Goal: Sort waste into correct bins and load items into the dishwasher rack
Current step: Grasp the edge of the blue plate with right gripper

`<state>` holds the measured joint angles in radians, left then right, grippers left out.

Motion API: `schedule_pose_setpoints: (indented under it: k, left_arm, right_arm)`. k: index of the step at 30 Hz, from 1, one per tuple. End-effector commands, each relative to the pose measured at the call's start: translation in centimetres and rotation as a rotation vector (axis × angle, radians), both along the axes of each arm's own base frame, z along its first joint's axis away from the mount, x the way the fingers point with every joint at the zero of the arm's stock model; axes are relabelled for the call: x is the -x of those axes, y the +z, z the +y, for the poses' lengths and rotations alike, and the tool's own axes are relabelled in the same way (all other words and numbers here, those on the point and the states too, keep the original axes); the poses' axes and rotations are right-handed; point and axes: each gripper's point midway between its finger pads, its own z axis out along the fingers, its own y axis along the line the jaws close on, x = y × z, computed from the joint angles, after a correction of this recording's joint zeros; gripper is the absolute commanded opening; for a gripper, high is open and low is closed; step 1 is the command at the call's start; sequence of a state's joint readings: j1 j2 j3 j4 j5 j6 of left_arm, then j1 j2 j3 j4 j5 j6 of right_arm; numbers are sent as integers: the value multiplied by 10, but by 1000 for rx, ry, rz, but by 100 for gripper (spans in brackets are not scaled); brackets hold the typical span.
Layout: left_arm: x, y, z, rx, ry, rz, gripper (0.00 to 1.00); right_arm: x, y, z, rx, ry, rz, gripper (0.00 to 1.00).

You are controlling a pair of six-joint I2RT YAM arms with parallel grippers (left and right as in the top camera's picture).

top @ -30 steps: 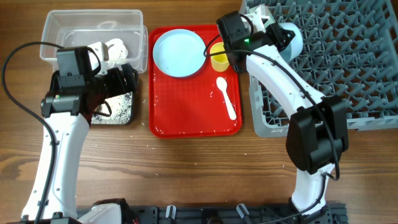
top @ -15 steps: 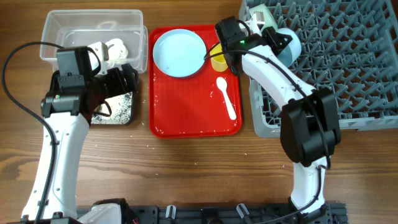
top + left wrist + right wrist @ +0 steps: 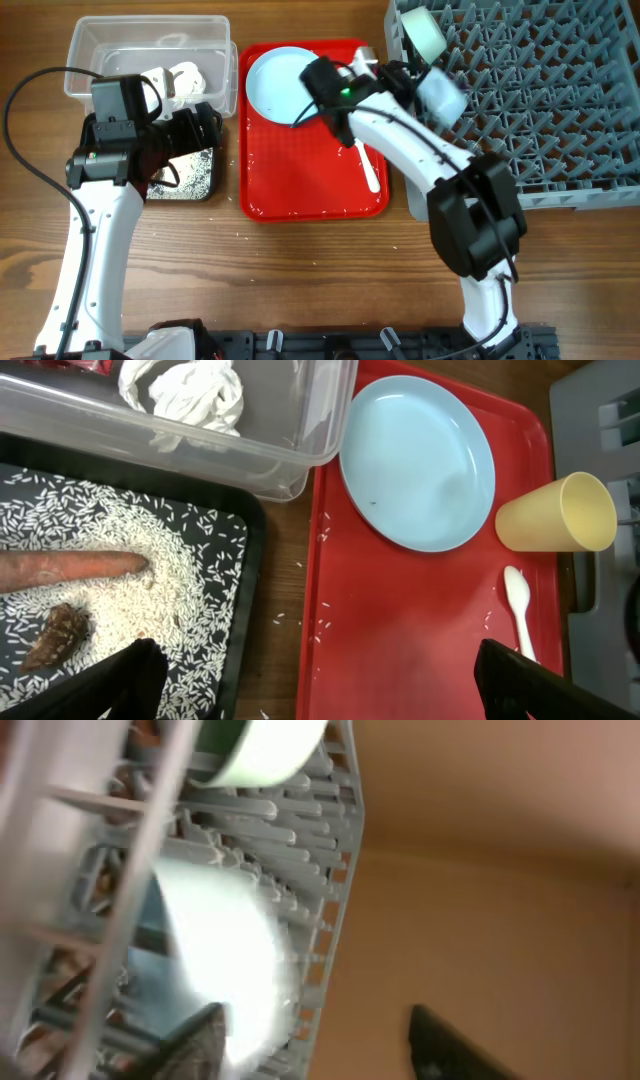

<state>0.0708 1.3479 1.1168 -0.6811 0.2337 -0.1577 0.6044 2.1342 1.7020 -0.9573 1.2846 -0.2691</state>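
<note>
plate (image 3: 418, 465), cup (image 3: 560, 512), spoon (image 3: 520, 610) on red tray (image 3: 400, 630) | tissue (image 3: 185, 390) in tub (image 3: 150, 452)

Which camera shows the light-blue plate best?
The left wrist view: the whole plate lies uncovered on the red tray. Overhead, the right arm hides part of it; the right wrist view misses it.

Tray (image 3: 400, 630) red; plate (image 3: 418, 460) plain light blue; cup (image 3: 560, 515) yellow; spoon (image 3: 519, 600) white; tissue (image 3: 185, 388) white; tub (image 3: 325, 420) clear; bin (image 3: 250, 590) black, speckled with white rice grains (image 3: 120, 530); carrot piece (image 3: 70, 566) orange; food scrap (image 3: 58, 635) brown; rack (image 3: 560, 90) grey, lattice pattern; upper bowl (image 3: 423, 33) pale whitish-green; lower bowl (image 3: 441, 97) light blue; table (image 3: 300, 280) brown, wood-grained.
</note>
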Motion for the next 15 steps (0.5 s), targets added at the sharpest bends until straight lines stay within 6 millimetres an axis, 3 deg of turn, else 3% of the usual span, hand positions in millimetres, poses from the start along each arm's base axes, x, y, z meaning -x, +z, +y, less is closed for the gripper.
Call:
schedule_pose_setpoints:
  k: [1,4,7,8,9,12,15]
  left_arm:
    - [-2,13,1,-8,-14,-39,100]
    - [-2,13,1,-8,-14,-39,100]
    - [-2,13,1,-8,-14,-39,100]
    - [-2,13,1,-8,-14,-39,100]
    - [-2,13,1,-8,-14,-39,100]
    - [-2,13,1,-8,-14,-39,100]
    - [-2,13,1,-8,-14,-39,100]
  right_arm:
    - [1,-12,-3,1,-7,33,73]
    - [0,-14,1,-98,5,45,75]
    - [-6,-2,15,-275,38,20,76]
    - [-8,6,21,-344,57,7,80]
    - [-9,17,29,-418,81,-10,100]
    - [-8,46,52,-622,165,-32,100]
    - [2,80,100,-960,331,-12,99]
